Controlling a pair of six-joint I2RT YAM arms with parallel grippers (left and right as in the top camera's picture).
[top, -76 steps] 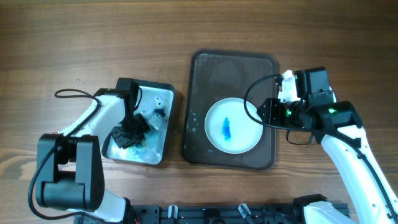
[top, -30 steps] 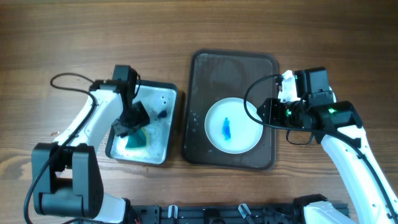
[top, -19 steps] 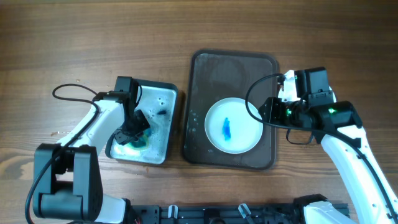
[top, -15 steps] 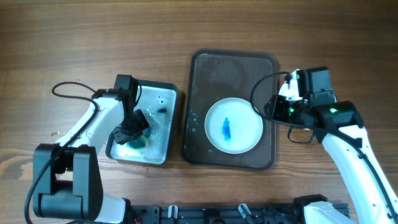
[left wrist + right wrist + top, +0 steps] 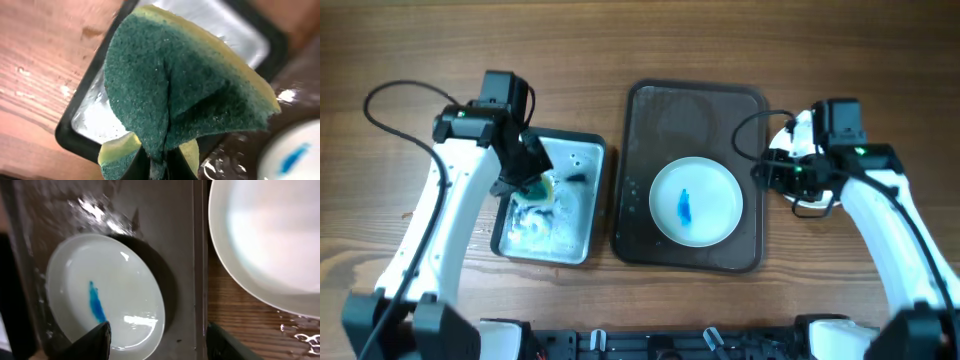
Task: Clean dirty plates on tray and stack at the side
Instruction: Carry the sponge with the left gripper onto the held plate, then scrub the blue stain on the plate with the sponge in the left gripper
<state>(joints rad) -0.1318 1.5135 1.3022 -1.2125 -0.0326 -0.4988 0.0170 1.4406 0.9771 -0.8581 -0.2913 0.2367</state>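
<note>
Overhead shows one blue-smeared plate (image 5: pixel 695 201) near the tray (image 5: pixel 695 100) front edge; one clean plate (image 5: pixel 280 240) sits on the table (image 5: pixel 720 40) beside the tray's right rim. Of two arms, the left end effector (image 5: pixel 155 165) clamps one sponge (image 5: pixel 185 85); the right end effector (image 5: pixel 160 340) gapes empty.

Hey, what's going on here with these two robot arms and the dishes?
It is a dish-cleaning job. The left gripper pinches a folded green-yellow sponge over the small grey metal tray. One white plate with a blue smear lies on the brown tray, not yet wiped. The right gripper hangs open near that tray's right edge, holding nothing. A second white plate sits on the table just beyond that edge, looking clean.
</note>
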